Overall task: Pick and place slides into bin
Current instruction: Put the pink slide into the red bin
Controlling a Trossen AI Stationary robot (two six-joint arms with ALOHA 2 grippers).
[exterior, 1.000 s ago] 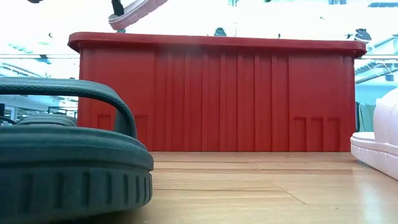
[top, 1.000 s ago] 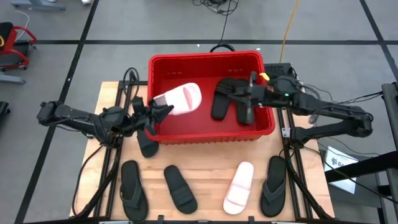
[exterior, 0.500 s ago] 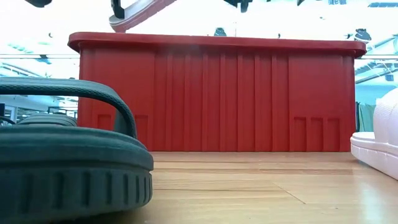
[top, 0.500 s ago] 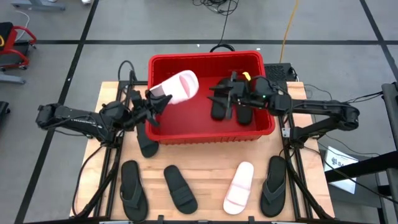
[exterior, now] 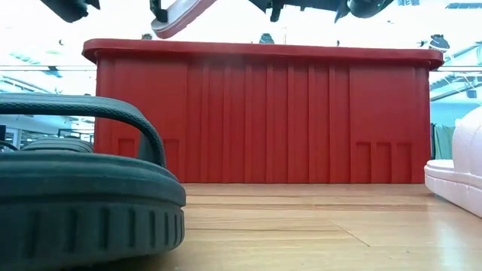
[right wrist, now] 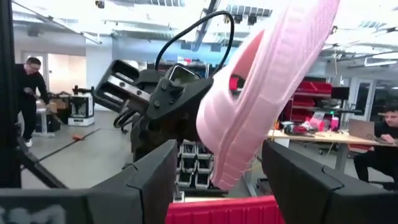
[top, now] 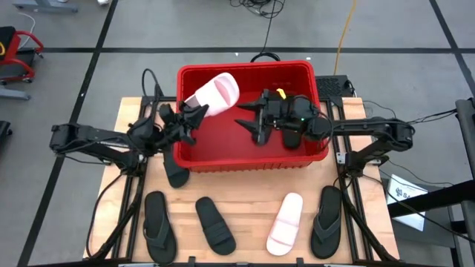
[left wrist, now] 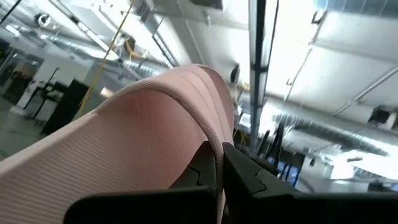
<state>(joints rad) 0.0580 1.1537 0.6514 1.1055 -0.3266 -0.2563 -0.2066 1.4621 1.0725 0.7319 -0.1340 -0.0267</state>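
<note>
Now the right gripper (top: 252, 122), fingers spread wide and empty, has swung across above the large red slotted plastic bin (top: 319, 152), leaving its black wide-strap slide (top: 291, 133) lying inside, just behind it. Facing it, the left gripper (top: 194, 116) is clamped on a pale pink-white foam slide (top: 215, 94), which has risen and now tilts over the bin's far left corner. One more slide is binned, I judge, and the pink one looks next. Five slides (top: 213, 225) wait on the wooden table (top: 245, 211).
</note>
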